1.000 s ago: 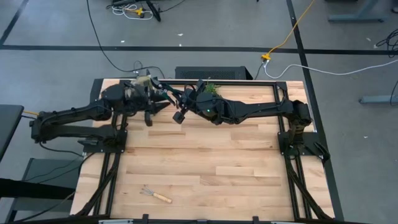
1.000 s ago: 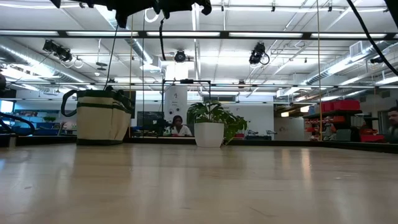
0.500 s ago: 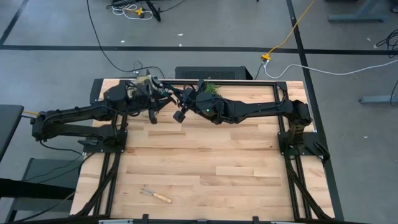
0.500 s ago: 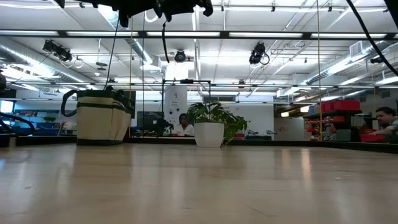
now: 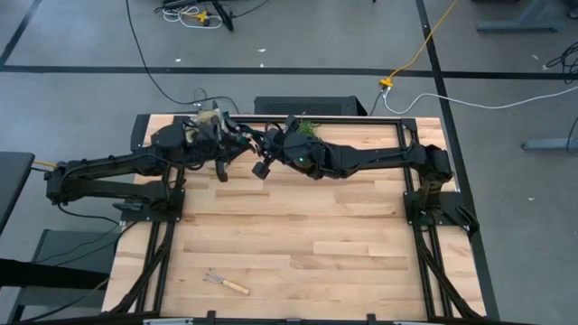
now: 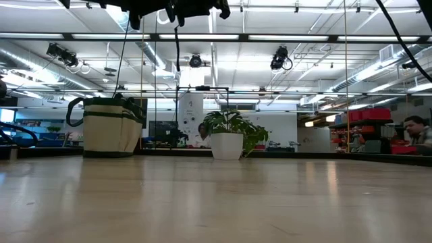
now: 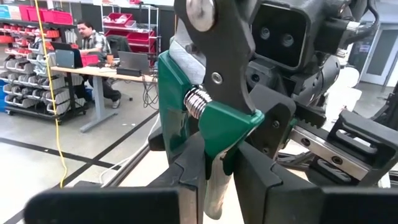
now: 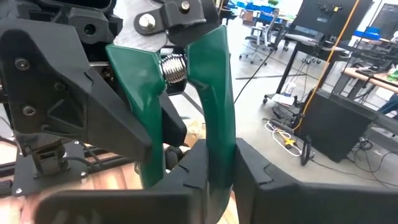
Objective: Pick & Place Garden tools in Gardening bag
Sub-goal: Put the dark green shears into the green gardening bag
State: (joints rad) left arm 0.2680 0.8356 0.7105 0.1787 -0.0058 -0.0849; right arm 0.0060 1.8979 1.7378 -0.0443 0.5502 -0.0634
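- Shears [image 8: 180, 99] hang in mid-air at the back of the table, near the gardening bag [image 6: 108, 128]; I see each green handle pinched by a different arm.
- My right gripper [image 8: 211, 165] is pressed tight on one handle.
- My left gripper [image 7: 214, 165] clamps the other handle just under the spring.
- I judge the pruning shears stiff and fairly light, but the smooth curved plastic handles look slippery, and the spring between them will push back if squeezed together.
- I would hold a single handle low, below the spring, well clear of the metal blade end.
- One small wooden-handled rake [image 5: 224, 283] lies alone at the near left of the table, well apart from both arms; it looks light, best taken by its wooden grip.
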